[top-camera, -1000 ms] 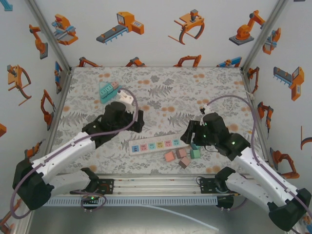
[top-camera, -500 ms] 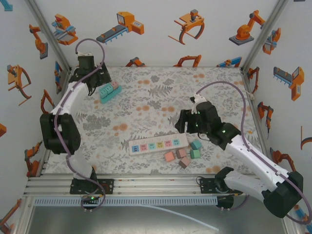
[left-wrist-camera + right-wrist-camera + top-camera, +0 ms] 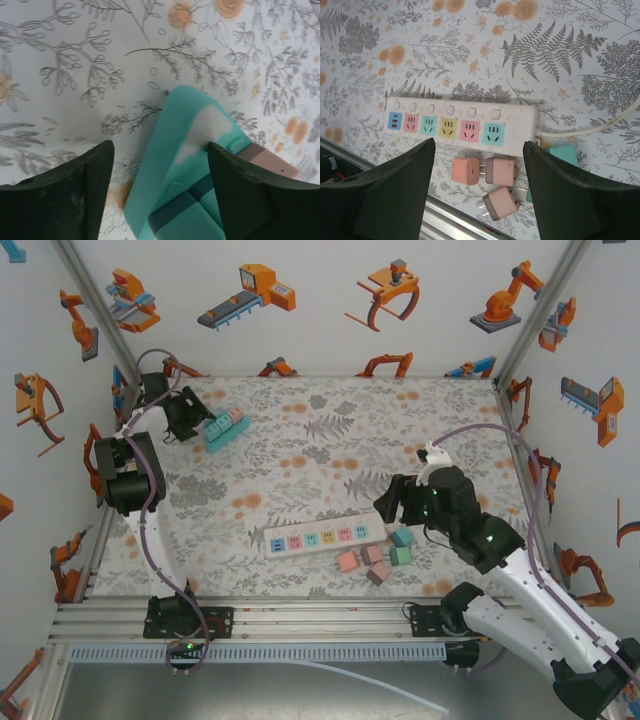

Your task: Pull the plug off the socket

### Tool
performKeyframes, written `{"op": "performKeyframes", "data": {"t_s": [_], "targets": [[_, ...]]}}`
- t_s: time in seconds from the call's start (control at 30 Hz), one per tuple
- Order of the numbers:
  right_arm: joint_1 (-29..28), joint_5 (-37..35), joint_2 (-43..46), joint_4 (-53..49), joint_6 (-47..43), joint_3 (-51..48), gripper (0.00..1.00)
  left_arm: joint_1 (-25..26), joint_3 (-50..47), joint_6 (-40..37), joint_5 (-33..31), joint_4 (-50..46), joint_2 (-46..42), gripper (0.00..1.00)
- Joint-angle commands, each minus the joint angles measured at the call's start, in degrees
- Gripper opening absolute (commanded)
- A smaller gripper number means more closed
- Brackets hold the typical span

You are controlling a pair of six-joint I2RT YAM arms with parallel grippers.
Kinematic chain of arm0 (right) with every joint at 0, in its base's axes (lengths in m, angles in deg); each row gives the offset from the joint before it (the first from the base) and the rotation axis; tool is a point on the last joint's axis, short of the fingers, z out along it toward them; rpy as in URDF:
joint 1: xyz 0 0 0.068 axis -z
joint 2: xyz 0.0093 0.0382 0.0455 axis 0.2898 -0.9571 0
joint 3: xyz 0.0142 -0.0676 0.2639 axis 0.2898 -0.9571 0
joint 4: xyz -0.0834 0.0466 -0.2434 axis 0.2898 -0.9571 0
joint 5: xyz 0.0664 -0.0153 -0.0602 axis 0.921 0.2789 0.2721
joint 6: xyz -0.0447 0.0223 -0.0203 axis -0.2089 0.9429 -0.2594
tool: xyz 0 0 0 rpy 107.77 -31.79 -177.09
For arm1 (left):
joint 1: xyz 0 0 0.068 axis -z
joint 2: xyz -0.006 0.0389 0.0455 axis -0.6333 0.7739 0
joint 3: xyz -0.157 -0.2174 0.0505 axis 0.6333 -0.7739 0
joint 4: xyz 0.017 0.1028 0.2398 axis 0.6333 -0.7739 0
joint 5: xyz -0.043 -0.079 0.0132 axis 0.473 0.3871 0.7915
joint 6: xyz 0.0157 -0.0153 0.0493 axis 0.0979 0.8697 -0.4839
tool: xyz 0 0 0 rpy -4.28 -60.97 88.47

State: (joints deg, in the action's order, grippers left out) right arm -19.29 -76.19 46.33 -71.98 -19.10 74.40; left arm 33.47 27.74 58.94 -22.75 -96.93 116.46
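Note:
A teal socket block [image 3: 225, 428] lies at the table's back left with small plugs [image 3: 234, 415] in its top. My left gripper [image 3: 195, 420] is down over its left end. In the left wrist view the socket [image 3: 180, 165] lies between my fingers, with teal plugs [image 3: 200, 220] and a pink plug [image 3: 270, 160] on it. The right finger [image 3: 250, 190] is at the block's side and the left finger [image 3: 75, 190] stands apart from it. My right gripper [image 3: 392, 505] hangs open over the right end of a white power strip [image 3: 325, 536].
The white strip [image 3: 460, 122] has six coloured outlets, all bare, and its cord [image 3: 590, 131] leads off right. Loose pink plugs [image 3: 501, 171] and a teal one [image 3: 562, 154] lie just in front of it. The metal rail [image 3: 320, 620] runs along the near edge.
My left arm swung from the table's middle to the back-left corner and came down over the teal socket, its jaws narrowing. The right gripper shifted slightly over the strip's end.

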Motion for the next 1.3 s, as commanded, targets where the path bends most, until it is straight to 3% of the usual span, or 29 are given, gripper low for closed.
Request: {"op": "performKeyframes", "data": {"t_s": [0.0,0.27,0.57,0.7,0.97,1.27], "targets": [[-0.2,-3.4,0.5,-0.7,2.3,-0.7,0.66,0.8,0.0,0.6,9.6,4.4,0.0,0.66],[-0.3,-1.3,-3.1,0.8,3.9,1.5,0.66,4.0,9.1,-5.4,12.8,-7.9,6.8,0.5],[-0.2,-0.7,-4.0,1.6,5.1,1.4,0.66,12.4,19.3,-22.2,16.0,-22.6,11.7,0.43],[-0.3,-0.6,-3.8,1.5,5.1,1.3,0.66,17.3,18.8,-28.8,16.4,-26.2,10.4,0.43],[-0.2,-0.5,-3.7,1.4,6.4,1.3,0.65,27.5,12.0,-31.7,17.1,-23.3,6.5,0.45],[-0.2,-0.3,-2.3,1.6,8.2,-0.6,0.67,34.5,1.4,-39.5,14.8,-23.1,0.9,0.46]]}}
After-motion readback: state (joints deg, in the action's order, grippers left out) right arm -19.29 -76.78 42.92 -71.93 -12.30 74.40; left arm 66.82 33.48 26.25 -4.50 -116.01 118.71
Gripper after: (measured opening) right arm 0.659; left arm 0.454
